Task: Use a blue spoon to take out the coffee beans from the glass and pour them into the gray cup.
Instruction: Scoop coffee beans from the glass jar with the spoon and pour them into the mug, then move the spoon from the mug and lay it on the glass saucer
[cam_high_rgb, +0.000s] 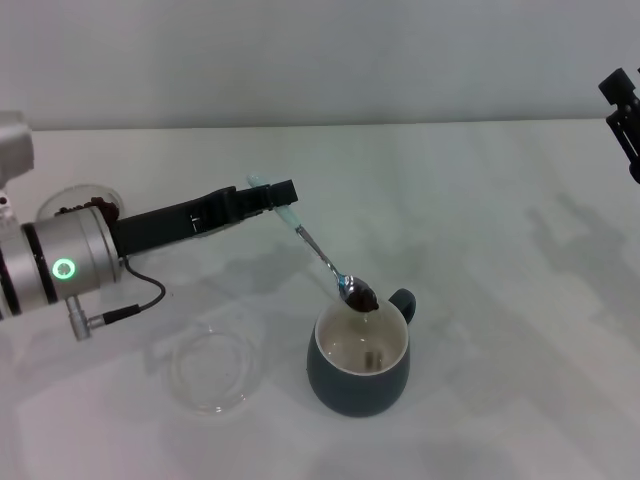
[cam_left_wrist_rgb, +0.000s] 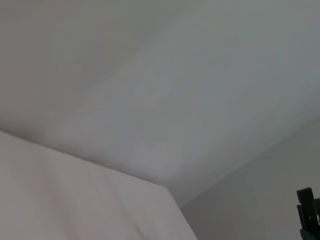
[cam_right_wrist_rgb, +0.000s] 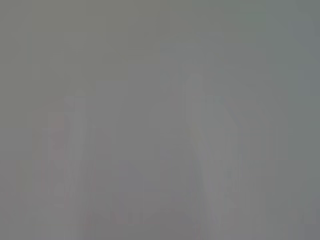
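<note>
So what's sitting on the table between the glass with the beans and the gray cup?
In the head view, a flat clear dish lies between the glass and the gray cup.

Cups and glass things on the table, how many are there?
3. The gray cup sits front and middle, the flat clear dish lies to its left, and the glass with beans stands far left, partly hidden behind the left arm.
</note>
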